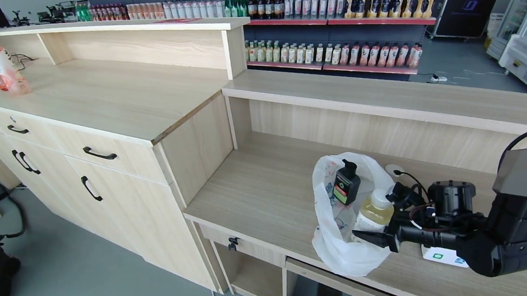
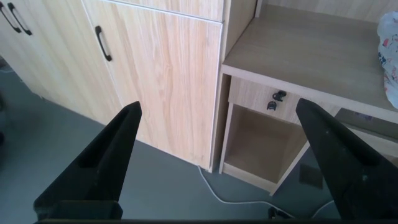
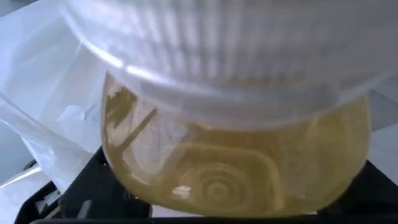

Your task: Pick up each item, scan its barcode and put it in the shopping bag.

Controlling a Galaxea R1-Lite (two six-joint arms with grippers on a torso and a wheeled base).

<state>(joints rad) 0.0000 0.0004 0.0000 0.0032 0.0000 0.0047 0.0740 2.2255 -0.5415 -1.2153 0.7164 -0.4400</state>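
One red-and-green-labelled dark bottle in shopping bag

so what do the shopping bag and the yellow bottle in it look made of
shopping bag: thin white plastic film, likely; it's crinkled, glossy and semi-see-through. yellow bottle: clear, smooth plastic by the look, since the yellowish liquid shows through; ribbed white cap, probably plastic too.

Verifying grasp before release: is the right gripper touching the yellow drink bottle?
Touching. The right wrist view shows the yellow drink bottle between the black fingers of the right gripper.
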